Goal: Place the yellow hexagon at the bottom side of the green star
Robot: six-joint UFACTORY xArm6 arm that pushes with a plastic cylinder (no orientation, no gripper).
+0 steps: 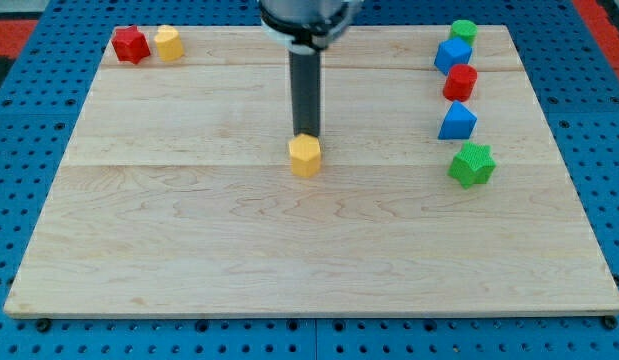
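Observation:
The yellow hexagon (305, 156) sits near the middle of the wooden board (189, 250). My tip (306, 135) stands right at the hexagon's top edge, touching or nearly touching it. The green star (472, 164) lies far to the view's right of the hexagon, at about the same height, with bare board below it.
Above the green star runs a column of blocks: a blue triangle (457, 121), a red block (460, 82), a blue block (452, 54) and a green block (464, 32). At the view's top left are a red star (131, 45) and a yellow block (169, 43).

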